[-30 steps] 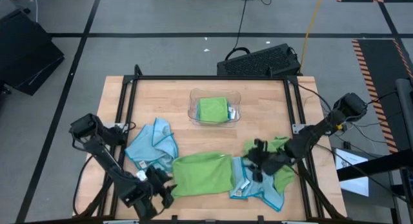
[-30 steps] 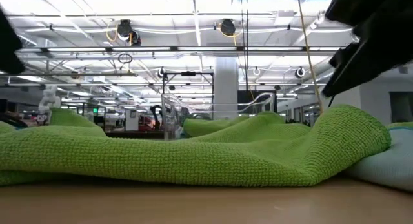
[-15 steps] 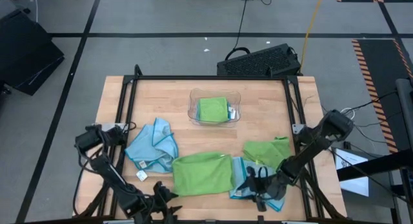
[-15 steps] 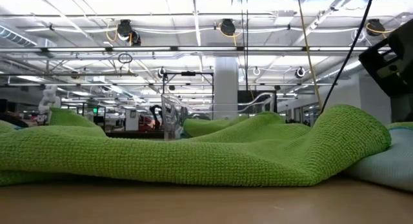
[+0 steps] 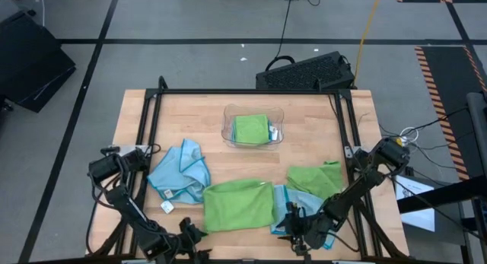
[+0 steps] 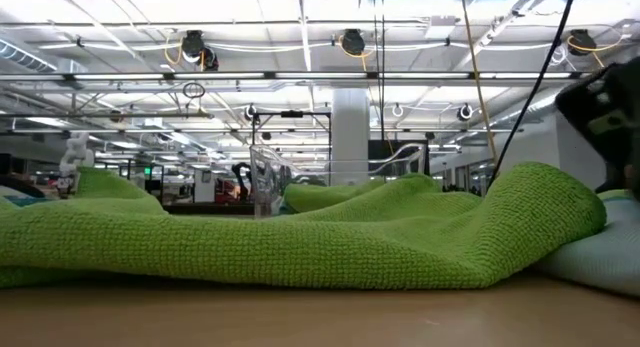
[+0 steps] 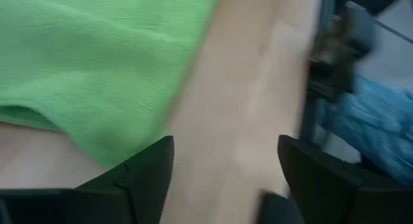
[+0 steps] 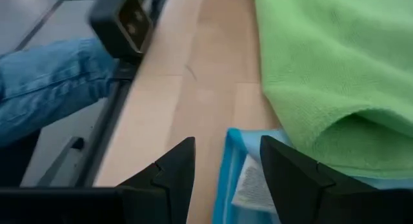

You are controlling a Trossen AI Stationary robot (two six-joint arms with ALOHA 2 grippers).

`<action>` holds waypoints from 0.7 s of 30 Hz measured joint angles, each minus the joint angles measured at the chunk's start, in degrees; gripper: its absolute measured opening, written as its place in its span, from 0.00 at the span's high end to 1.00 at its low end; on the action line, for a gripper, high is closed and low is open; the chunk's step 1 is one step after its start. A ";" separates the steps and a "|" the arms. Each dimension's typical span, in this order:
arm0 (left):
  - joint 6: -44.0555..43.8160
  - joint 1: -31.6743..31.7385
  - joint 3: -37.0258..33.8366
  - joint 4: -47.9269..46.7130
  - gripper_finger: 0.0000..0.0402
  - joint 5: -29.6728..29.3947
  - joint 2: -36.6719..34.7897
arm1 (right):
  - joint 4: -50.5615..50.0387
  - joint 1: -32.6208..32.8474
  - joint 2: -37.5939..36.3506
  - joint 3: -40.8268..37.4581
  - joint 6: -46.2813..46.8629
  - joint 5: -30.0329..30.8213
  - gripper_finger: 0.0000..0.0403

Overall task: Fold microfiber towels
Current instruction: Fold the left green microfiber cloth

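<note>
A wooden table (image 5: pixel 190 116) is sitting inside a black frame, seen from above. Near its front edge, a lime green towel (image 5: pixel 239 205) is lying flat as a rough rectangle, its long side running left to right across the table. From table height it is filling the picture as a low, rumpled green ridge (image 6: pixel 300 242).

Left of it, a light blue towel (image 5: pixel 179 171) is lying bunched in a heap, a small white tag showing at its near corner. To the right, another light blue towel (image 5: pixel 287 211) is lying partly under the flat green one and partly under a crumpled green towel (image 5: pixel 316 179) farther back. At the middle back of the table, a clear plastic tray (image 5: pixel 226 131) is holding a folded green towel (image 5: pixel 250 129), its long side pointing left to right.

The left gripper (image 5: pixel 185 237) is hovering at the table's front edge, just beside the flat green towel's near left corner. Its fingers (image 7: pixel 139 175) are standing spread apart over bare wood with nothing between them.

The right gripper (image 5: pixel 298 231) is hovering at the front edge over the near end of the right-hand blue towel. Its fingers (image 8: pixel 171 166) are parted, with blue cloth and a white tag lying below the gap, not pinched.
</note>
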 joint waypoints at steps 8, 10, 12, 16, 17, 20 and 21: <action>-1.17 -3.95 1.56 -7.16 0.42 -6.34 -0.09 | -0.09 0.44 -1.58 -0.09 -2.95 -1.32 0.58; -7.03 -4.72 1.56 -13.00 0.43 -7.73 -0.09 | -0.21 0.45 -1.54 -0.11 -3.75 -1.45 0.58; -13.72 -5.00 1.56 -18.21 0.43 -7.83 -0.09 | -0.59 0.47 -1.56 -0.11 -4.50 -1.41 0.58; -20.73 -4.78 1.19 -22.46 0.43 -8.27 -0.09 | -0.58 0.47 -1.56 -0.11 -5.79 -1.28 0.58; -20.38 -4.55 0.98 -21.86 0.43 -8.41 -0.09 | -0.58 0.46 -1.56 -0.11 -5.97 -1.23 0.58; -18.10 -3.28 0.49 -20.51 0.43 -8.40 0.10 | -0.37 0.47 -1.56 -0.11 -6.79 -1.21 0.58; -17.57 -2.69 0.38 -20.40 0.43 -8.22 0.37 | -0.17 0.47 -1.56 -0.11 -6.83 -1.21 0.58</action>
